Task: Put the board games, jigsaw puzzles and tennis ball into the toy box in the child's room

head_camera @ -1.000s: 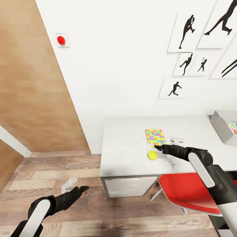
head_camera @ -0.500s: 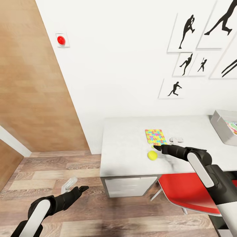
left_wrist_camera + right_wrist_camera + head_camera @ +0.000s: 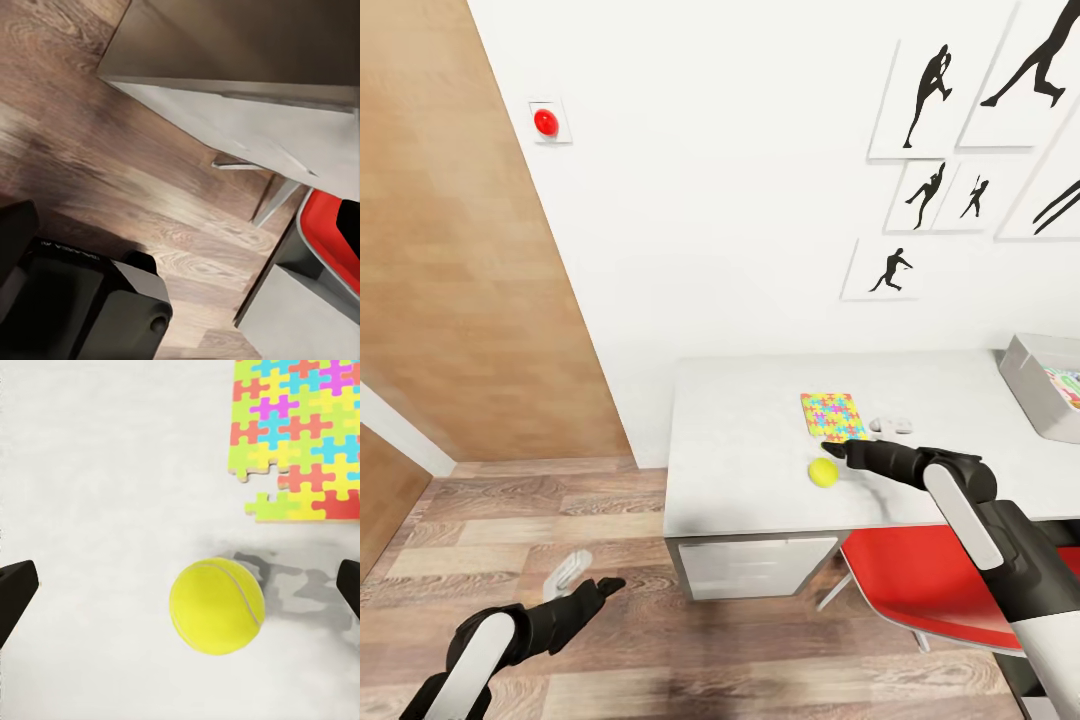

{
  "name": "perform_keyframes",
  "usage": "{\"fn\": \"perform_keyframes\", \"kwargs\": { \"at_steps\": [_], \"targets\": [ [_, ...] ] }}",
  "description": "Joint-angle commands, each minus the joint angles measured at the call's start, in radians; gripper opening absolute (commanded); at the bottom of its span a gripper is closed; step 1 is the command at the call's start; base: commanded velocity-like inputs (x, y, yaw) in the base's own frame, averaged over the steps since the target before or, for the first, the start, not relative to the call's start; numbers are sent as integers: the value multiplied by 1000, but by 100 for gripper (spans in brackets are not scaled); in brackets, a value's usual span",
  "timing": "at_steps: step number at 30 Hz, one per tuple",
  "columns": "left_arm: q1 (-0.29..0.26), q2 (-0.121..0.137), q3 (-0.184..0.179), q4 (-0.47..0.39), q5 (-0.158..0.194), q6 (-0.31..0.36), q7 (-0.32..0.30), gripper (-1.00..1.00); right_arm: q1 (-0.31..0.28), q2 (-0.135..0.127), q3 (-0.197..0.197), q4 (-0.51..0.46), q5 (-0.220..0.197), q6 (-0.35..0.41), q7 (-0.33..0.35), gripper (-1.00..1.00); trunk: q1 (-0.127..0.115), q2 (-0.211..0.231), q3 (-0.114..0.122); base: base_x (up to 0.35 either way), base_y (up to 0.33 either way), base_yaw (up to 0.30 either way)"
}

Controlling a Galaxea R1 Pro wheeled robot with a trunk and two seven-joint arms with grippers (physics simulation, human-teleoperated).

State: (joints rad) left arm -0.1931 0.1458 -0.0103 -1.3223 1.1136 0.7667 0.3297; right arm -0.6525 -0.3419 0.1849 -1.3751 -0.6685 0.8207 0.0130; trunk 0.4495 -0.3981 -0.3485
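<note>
A yellow tennis ball (image 3: 823, 472) lies on the pale grey table (image 3: 740, 440), near its front edge. Just behind it is a colourful jigsaw puzzle (image 3: 832, 416). My right gripper (image 3: 836, 451) hovers open just above and behind the ball. In the right wrist view the ball (image 3: 217, 605) sits between the spread fingertips (image 3: 15, 592), with the puzzle (image 3: 300, 435) beyond it. The light-grey toy box (image 3: 1028, 378) stands at the table's right end with a printed box (image 3: 1065, 385) inside. My left gripper (image 3: 606, 585) hangs open, low over the wood floor.
A small white part of my right arm shows right of the puzzle. A red chair (image 3: 930, 585) is tucked under the table beside white drawers (image 3: 760, 565). At the left stands a wooden door (image 3: 450, 280). Silhouette pictures (image 3: 930, 95) hang on the wall.
The right gripper has crept a little leftward toward the ball. The left arm has sunk slightly lower over the floor.
</note>
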Motion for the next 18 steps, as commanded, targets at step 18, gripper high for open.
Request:
{"fn": "perform_keyframes", "kwargs": {
  "at_steps": [18],
  "targets": [
    [-17, -5, -3, 55, -27, -20, 8, 100, -4, 6, 0, 16, 7, 3, 0, 100, 1, -2, -9, 0, 0, 0]
  ]
}}
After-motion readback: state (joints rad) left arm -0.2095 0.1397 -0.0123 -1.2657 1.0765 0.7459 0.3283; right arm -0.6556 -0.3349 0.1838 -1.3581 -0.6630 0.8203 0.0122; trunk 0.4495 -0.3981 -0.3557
